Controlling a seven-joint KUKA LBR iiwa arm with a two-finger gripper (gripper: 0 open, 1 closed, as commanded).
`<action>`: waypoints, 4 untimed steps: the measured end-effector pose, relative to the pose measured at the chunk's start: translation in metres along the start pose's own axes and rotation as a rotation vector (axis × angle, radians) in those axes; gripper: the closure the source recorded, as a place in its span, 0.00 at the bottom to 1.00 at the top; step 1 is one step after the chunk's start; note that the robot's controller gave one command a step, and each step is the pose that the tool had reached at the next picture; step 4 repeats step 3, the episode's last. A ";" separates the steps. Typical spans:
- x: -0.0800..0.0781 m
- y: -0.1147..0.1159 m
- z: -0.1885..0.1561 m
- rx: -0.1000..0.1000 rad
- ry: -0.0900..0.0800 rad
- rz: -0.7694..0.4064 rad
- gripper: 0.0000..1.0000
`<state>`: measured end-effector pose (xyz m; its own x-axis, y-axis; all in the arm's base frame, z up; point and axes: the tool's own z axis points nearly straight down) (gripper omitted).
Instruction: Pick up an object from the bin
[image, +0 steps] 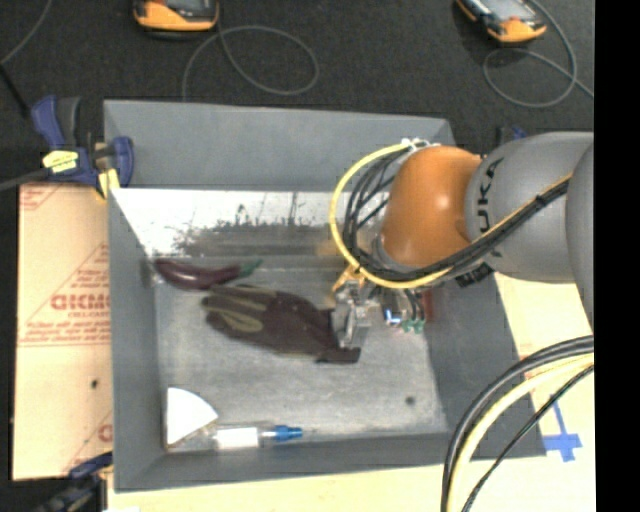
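Closest to the lens, the arm's orange wrist cover (425, 205) is hanging over the right half of the grey metal bin (130, 330), ringed by looped cables. Below it the gripper (350, 325) is pointing down onto the bin floor, sitting at the right end of a dark maroon glove (265, 315). Whether it is clenched or released cannot be told from this angle.

The glove is lying flat near the middle of the bin, its long axis running from upper left to lower right, with the finger end pointing left and the cuff end under the gripper.

Behind it, a purple toy eggplant (195, 272) is lying along the back wall, stem end pointing right. A white wedge (188, 412) is sitting in the front left corner, and just beside it a white marker with a blue cap (250, 436) is lying along the front wall, cap pointing right.

Bare floor is lying open between the glove and the front wall, widest toward the right front corner.
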<state>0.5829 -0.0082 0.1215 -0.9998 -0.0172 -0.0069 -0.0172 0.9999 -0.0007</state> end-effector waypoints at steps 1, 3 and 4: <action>0.004 0.001 -0.019 0.000 -0.002 -0.006 1.00; 0.004 -0.014 -0.113 0.000 0.000 0.052 1.00; 0.004 -0.014 -0.113 0.000 0.000 0.052 1.00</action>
